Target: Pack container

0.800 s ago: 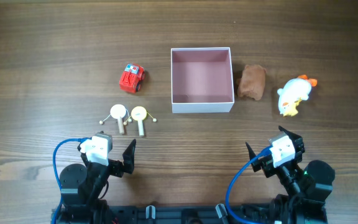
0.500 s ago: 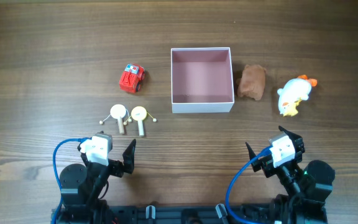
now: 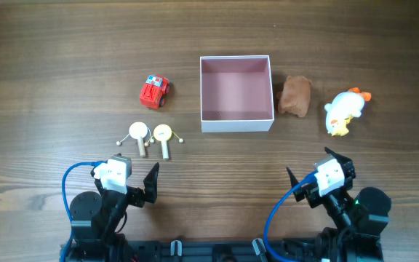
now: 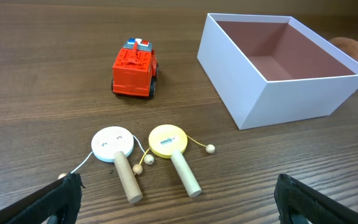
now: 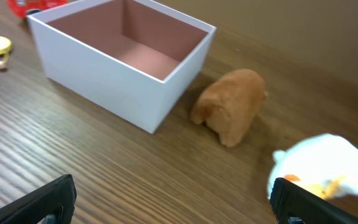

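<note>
The container (image 3: 236, 120) is a square white box with a pale pink inside, empty, at the table's middle back; it also shows in the left wrist view (image 4: 241, 81) and the right wrist view (image 5: 92, 68). A red toy car (image 3: 154, 91) (image 4: 134, 68) stands left of it. Two small wooden pellet drums (image 3: 151, 138) (image 4: 148, 152) lie in front of the car. A brown plush (image 3: 295, 95) (image 5: 229, 106) and a white chick toy (image 3: 345, 111) (image 5: 325, 165) lie right of the box. My left gripper (image 3: 138, 188) (image 4: 179, 199) and right gripper (image 3: 311, 182) (image 5: 173, 199) are open and empty near the front edge.
The wooden table (image 3: 64, 51) stretches bare to the far left and back. Blue cables (image 3: 68, 189) loop by each arm base at the front edge.
The right gripper has shifted very slightly; nothing else has moved.
</note>
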Action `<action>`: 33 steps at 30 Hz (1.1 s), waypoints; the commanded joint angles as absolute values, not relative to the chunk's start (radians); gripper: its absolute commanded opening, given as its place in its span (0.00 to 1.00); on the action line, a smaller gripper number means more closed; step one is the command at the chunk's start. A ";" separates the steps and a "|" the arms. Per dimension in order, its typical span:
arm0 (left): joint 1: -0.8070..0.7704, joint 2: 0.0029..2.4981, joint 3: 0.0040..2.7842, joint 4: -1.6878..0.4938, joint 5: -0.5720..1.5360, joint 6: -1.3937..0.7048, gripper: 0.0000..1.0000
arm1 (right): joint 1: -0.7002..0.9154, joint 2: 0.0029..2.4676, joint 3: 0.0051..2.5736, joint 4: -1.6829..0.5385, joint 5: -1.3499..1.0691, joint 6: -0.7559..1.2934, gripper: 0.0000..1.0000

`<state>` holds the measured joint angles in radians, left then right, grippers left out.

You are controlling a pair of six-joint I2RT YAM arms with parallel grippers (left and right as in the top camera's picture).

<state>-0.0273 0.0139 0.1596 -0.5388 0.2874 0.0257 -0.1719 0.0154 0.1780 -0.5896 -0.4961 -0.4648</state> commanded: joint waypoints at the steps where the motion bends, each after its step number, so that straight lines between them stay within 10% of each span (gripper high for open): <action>1: -0.034 0.006 0.150 -0.539 0.310 0.045 1.00 | -0.141 0.007 0.169 -0.591 -0.493 -0.445 1.00; 13: -0.033 0.006 0.150 -0.527 0.310 0.045 1.00 | -0.141 0.007 0.169 -0.558 -0.523 -0.440 1.00; 23: -0.034 0.006 0.150 -0.525 0.401 0.044 1.00 | -0.141 0.007 0.169 -0.364 -1.187 -0.396 1.00; 26: -0.033 0.011 0.184 -0.525 0.392 -0.050 1.00 | -0.141 0.014 0.189 -0.292 -0.873 0.047 1.00; 33: -0.033 0.215 0.420 -0.579 0.313 -0.087 1.00 | -0.141 0.258 0.395 -0.334 -0.720 0.077 1.00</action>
